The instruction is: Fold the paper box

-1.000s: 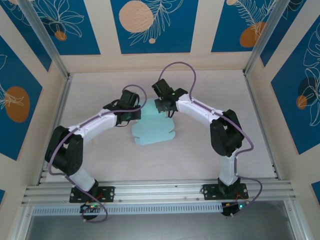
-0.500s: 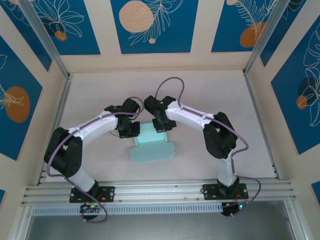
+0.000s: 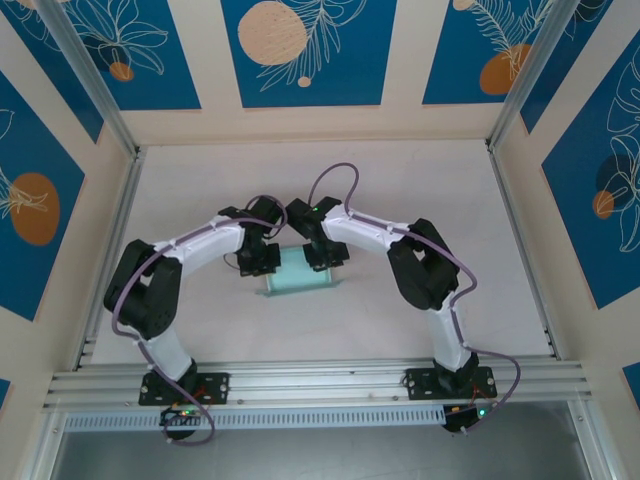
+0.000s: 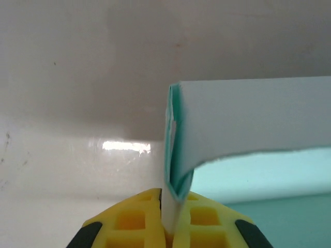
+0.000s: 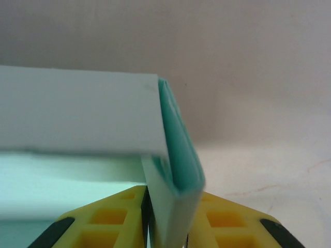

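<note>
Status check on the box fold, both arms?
Left gripper shut on paper box edge. Right gripper clamps opposite folded flap. Nothing blocking.

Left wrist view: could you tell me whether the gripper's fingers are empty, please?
No, a folded edge of the paper box sits clamped between the yellow fingers of the left gripper.

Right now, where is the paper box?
The paper box sits centrally in the top view: the left gripper pinches its left end, and its right end lies between the fingers of the right gripper.
</note>
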You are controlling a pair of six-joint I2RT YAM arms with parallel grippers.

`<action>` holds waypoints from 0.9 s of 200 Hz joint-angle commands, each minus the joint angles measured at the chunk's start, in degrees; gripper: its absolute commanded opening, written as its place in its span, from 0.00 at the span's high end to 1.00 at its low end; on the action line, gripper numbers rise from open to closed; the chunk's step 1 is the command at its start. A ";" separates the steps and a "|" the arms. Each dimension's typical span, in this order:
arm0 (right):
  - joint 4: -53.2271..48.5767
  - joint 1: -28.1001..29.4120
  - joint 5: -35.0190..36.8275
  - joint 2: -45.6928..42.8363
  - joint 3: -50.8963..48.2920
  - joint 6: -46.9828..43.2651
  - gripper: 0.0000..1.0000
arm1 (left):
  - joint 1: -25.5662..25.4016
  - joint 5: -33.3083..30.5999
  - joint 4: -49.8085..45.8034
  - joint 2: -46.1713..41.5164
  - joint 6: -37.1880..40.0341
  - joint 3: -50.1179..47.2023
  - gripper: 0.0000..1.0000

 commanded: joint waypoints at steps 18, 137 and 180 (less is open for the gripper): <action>-10.18 -2.97 5.11 5.32 -2.47 -0.75 0.76 | 3.89 -9.40 -3.03 4.02 -0.08 -0.74 1.00; -13.14 -0.67 5.63 9.42 4.12 -2.42 0.81 | 4.07 -15.38 -3.56 4.75 0.48 2.62 0.95; -12.79 0.49 3.85 9.02 3.69 -2.02 0.81 | 2.18 -20.21 -5.64 9.91 -0.86 3.63 0.77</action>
